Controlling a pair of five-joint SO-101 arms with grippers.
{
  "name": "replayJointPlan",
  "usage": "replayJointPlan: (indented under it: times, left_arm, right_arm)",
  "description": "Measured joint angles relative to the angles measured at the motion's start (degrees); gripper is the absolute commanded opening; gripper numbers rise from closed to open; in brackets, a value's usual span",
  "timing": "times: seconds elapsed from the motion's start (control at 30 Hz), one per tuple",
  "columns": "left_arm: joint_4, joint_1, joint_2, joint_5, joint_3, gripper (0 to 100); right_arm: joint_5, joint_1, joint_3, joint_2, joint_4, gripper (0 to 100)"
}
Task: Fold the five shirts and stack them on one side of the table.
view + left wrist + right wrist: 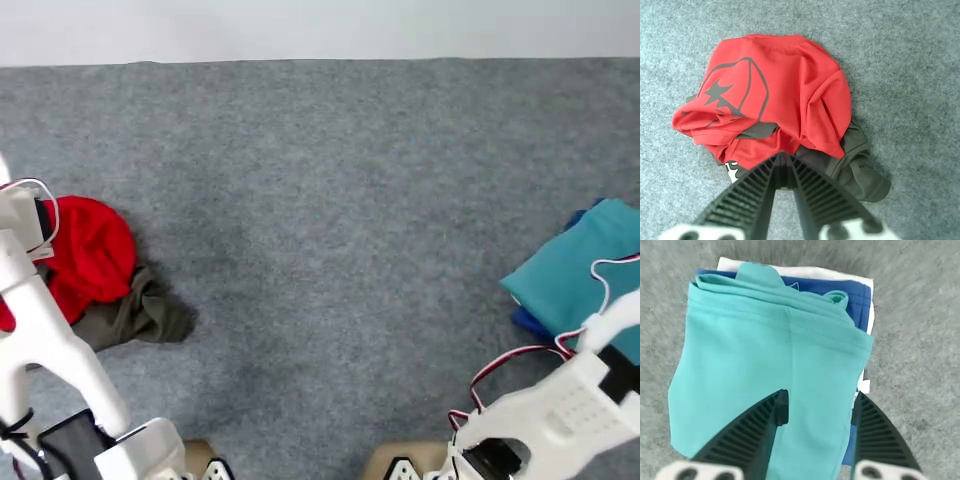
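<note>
A crumpled red shirt (90,255) lies at the table's left side on top of an olive shirt (145,318). In the left wrist view the red shirt (775,95) bears a dark star print, and the olive shirt (855,167) sticks out beneath it. My left gripper (785,159) hangs high above the red shirt's near edge, shut, with nothing in it. At the right edge a folded teal shirt (585,275) tops a blue shirt (530,320). The right wrist view shows the teal shirt (765,370) over a blue shirt (860,300) and a white one (840,274). My right gripper (820,407) stands open above the teal shirt.
The grey felt table (330,200) stretches bare between the two piles. A pale wall runs along the far edge. The white arm bases sit at the near edge, left and right.
</note>
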Motion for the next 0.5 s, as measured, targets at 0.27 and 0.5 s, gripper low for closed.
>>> replayJointPlan:
  times: [0.27,0.5]
  left_arm:
    - [0.0,0.0,0.0,0.0,0.0,0]
    - [0.0,0.0,0.0,0.0,0.0,0]
  right_arm:
    - [0.0,1.14,0.0,2.9,-2.73,20.8]
    - [0.09,2.9,0.0,14.95,-12.13,20.8]
